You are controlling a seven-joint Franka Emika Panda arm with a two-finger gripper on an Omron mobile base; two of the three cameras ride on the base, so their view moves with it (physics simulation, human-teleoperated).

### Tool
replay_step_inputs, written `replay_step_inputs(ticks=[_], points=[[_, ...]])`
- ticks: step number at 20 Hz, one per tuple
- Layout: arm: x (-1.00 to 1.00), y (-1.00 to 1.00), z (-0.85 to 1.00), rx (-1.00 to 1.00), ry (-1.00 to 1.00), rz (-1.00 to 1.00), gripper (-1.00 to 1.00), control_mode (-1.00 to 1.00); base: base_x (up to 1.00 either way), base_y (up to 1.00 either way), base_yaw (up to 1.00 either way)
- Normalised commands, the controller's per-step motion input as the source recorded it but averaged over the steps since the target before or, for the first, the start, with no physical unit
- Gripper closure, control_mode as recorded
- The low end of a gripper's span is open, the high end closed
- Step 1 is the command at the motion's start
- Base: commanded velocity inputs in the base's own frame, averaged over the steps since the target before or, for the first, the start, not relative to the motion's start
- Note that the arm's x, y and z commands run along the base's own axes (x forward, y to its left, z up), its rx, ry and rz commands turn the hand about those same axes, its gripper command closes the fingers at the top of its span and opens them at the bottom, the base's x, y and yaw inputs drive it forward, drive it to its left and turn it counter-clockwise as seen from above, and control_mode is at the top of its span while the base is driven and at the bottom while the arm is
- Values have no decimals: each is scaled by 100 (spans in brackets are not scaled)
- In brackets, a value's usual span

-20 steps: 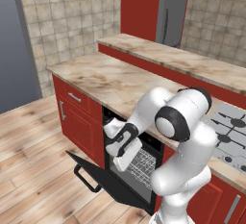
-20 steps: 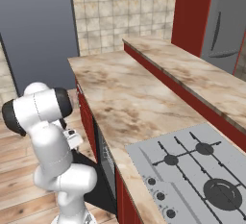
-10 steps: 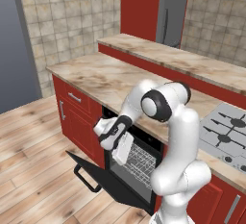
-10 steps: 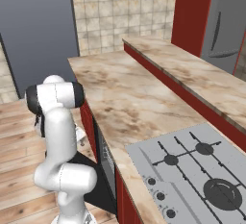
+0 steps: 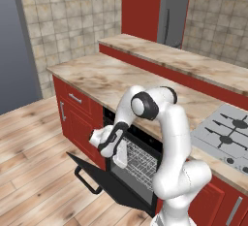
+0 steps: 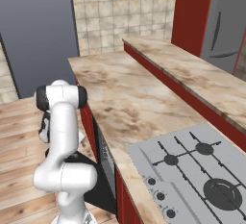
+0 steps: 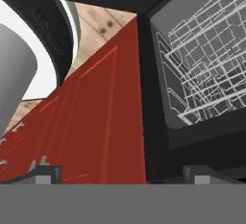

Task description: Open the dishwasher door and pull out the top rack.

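The dishwasher door [image 5: 112, 184] is a black panel tilted partway down over the floor, its bar handle [image 5: 87, 181] toward me. Inside the dark tub sits the top rack [image 5: 141, 163], a pale wire grid, which also appears in the hand view as the top rack [image 7: 202, 64]. My gripper [image 5: 109, 145] hangs in front of the left part of the opening, above the lowered door and touching nothing. Its tips [image 7: 122, 172] stand wide apart, open and empty. From the right, the dishwasher door [image 6: 98, 189] is a dark slab low beside my arm.
Red cabinet fronts [image 5: 77, 116] with silver handles flank the dishwasher, and one red panel [image 7: 96, 122] is close ahead of the hand. A marble counter [image 5: 97, 74] runs above, with a stove [image 5: 227, 133] to the right. Wooden floor [image 5: 34, 171] lies open to the left.
My arm's elbow has swung somewhat to the left, and the hand has shifted slightly left in front of the opening. The door stays partway down and the rack has not moved.
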Motion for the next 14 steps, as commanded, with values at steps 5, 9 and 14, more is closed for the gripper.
replay_step_inputs(ticks=[5, 9, 14], points=[[42, -10, -51, 4, 16, 20, -100, -100, 0, 0, 0], [52, -35, -43, 0, 12, 16, -100, -100, 0, 0, 0], [55, -58, -35, 0, 9, 10, -100, -100, 0, 0, 0]])
